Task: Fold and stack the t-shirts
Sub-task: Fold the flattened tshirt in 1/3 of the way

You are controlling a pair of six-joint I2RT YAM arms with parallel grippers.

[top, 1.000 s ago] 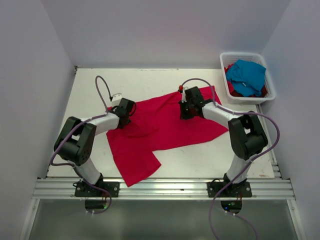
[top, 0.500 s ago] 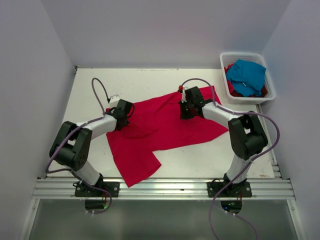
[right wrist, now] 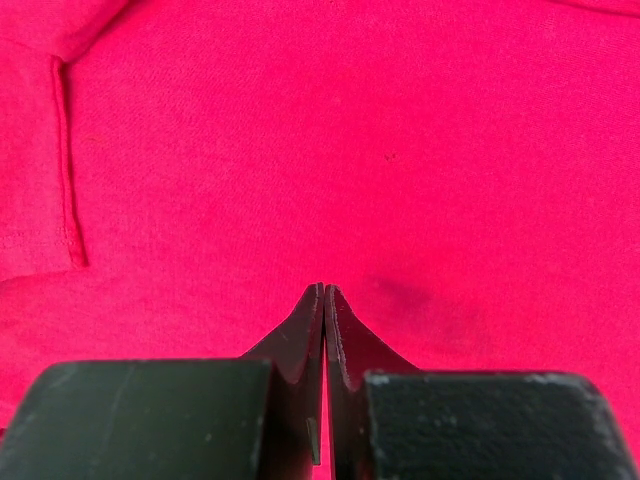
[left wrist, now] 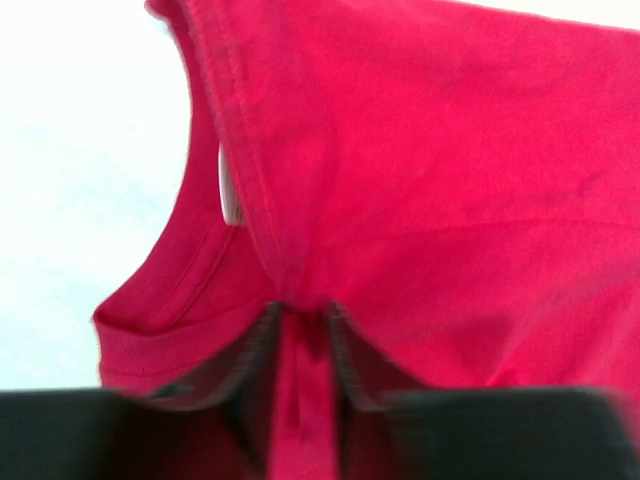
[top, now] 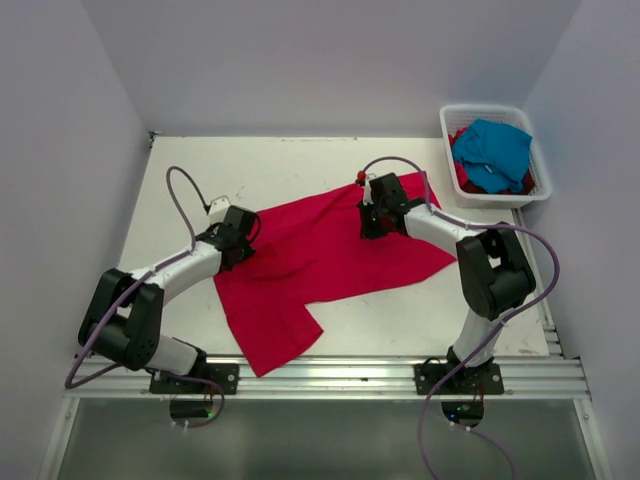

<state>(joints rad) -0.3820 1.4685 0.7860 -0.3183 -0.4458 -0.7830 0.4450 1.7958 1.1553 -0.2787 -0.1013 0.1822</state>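
A crimson red t-shirt (top: 320, 255) lies spread and rumpled across the middle of the table. My left gripper (top: 238, 240) is at the shirt's left edge by the collar (left wrist: 225, 110), its fingers opening around a puckered fold of the red cloth (left wrist: 300, 315). A white label (left wrist: 228, 190) shows inside the neckline. My right gripper (top: 372, 226) rests on the shirt's upper right part. It is shut with nothing between its tips (right wrist: 323, 290), which press onto flat red cloth (right wrist: 400, 150). A turquoise blue t-shirt (top: 495, 150) lies in the basket on top of more red cloth (top: 462, 178).
The white slatted basket (top: 444, 125) stands at the table's back right corner. White walls close in the table on the left, back and right. The aluminium rail (top: 330, 378) with both arm bases runs along the near edge.
My left gripper has slid a little left and nearer along the shirt's edge, its arm swinging out to the left, and its fingers have opened a little. The right arm has not moved.
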